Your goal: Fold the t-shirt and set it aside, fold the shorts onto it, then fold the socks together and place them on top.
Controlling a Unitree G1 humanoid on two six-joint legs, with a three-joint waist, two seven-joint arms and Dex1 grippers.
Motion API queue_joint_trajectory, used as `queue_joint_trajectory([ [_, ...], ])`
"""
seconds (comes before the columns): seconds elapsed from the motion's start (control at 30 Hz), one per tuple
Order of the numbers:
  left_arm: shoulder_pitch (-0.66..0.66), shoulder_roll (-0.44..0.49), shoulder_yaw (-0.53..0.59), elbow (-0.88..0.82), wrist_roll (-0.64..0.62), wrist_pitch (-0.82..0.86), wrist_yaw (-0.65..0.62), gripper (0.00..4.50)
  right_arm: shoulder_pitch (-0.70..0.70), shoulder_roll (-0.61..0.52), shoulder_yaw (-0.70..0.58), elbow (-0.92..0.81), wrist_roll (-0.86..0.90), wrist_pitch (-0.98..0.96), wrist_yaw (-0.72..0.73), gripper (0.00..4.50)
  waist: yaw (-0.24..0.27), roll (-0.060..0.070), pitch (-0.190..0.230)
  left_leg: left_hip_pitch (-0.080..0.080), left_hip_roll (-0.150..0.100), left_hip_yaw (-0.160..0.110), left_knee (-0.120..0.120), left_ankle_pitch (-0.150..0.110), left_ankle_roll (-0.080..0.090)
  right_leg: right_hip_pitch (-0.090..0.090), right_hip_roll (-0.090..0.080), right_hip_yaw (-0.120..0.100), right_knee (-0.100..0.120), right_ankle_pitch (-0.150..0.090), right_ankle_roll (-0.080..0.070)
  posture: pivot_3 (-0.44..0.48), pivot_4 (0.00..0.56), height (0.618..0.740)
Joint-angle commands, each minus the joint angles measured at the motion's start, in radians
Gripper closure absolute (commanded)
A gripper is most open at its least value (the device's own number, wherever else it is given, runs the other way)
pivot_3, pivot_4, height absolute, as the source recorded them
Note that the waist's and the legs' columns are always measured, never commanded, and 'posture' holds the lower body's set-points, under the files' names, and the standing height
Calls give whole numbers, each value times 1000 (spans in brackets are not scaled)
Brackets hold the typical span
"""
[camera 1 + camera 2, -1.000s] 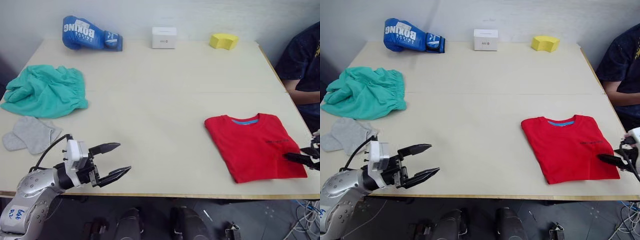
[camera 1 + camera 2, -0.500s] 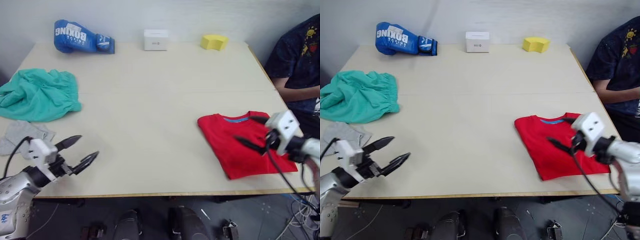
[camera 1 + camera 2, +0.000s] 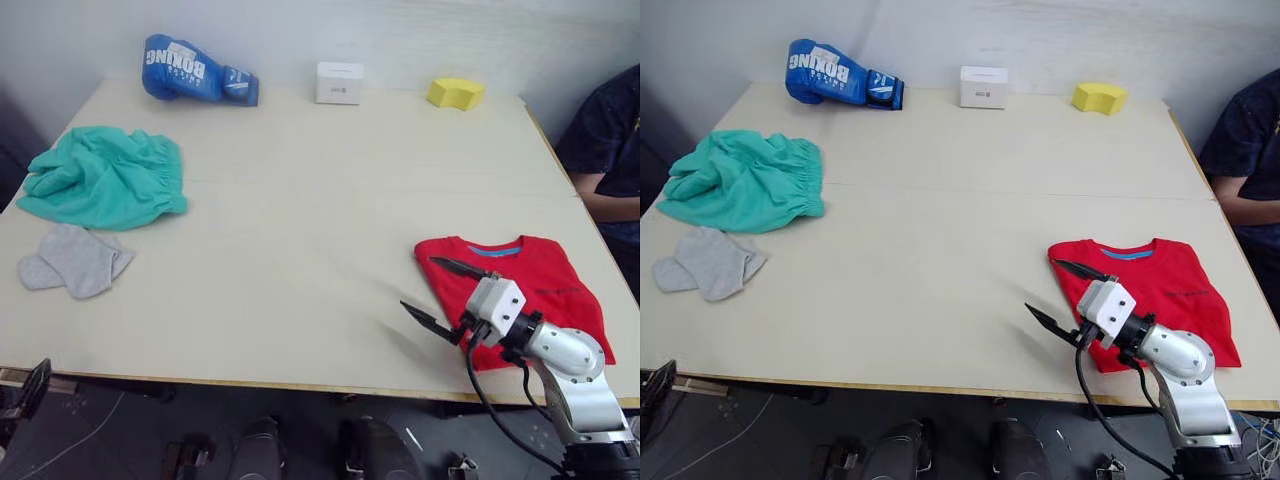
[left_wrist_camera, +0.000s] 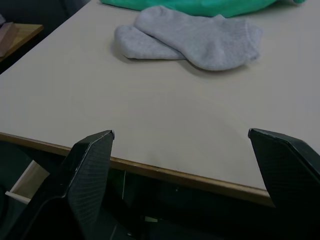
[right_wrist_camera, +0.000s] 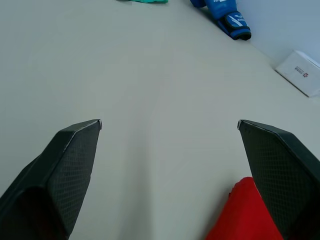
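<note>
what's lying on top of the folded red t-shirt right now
Nothing rests on the t-shirt. The open right gripper hovers at its left edge, empty. The shorts and socks lie across the table.

A lab-like test room: bare table (image 3: 300, 200), plain wall, loose cables (image 3: 1250, 440) on the floor.
</note>
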Motion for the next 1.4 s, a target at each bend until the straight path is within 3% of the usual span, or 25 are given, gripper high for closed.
queue_joint_trajectory([
  [0.03,-107,120,-50,-80,-44,107,25,0,-11,5,4,-1,-7,-33,-12,36,5,0,0,0,0,0,0,0,0,1,0,0,0,1,-2,0,150,740],
  [0.17,-356,274,-204,1,-28,270,54,0,-44,23,28,17,-12,-42,-20,36,5,2,0,1,0,2,-1,2,0,1,0,2,-1,3,-4,0,150,740],
  [0.27,-591,368,-389,177,87,288,34,0,-50,35,33,10,3,-25,-32,36,6,1,0,1,0,4,-1,4,1,0,0,3,2,10,9,0,150,740],
  [0.33,-778,402,-504,356,185,233,14,0,-52,48,31,-23,32,20,-51,36,7,1,0,1,-1,5,-2,3,0,-1,0,4,4,9,9,0,150,740],
  [0.57,-1340,398,-830,1097,506,-47,-162,0,-34,54,28,-121,49,105,-93,36,7,-1,0,-1,1,14,-1,6,-3,-10,7,11,10,5,12,0,150,740],
  [0.7,-1498,375,-910,1339,631,-130,-128,0,-6,48,5,-156,42,119,-122,36,5,-5,1,0,0,27,2,5,-2,-17,6,15,18,2,16,0,150,740],
  [0.8,-1559,354,-922,1421,672,-173,-102,580,22,47,-14,-183,36,128,-149,0,1,-9,3,0,0,30,3,4,-1,-18,6,20,20,2,17,0,150,740],
  [1.2,-1635,272,-804,1480,654,-262,-21,4347,93,43,-60,-221,4,130,-205,0,-9,-16,6,1,0,30,6,4,-1,-18,5,27,24,2,18,0,150,740],
  [1.4,-1715,235,-724,1452,596,-432,-151,4427,93,17,-78,-196,9,118,-184,0,-12,-17,7,1,0,30,10,4,0,-18,5,27,25,2,18,0,150,740],
])
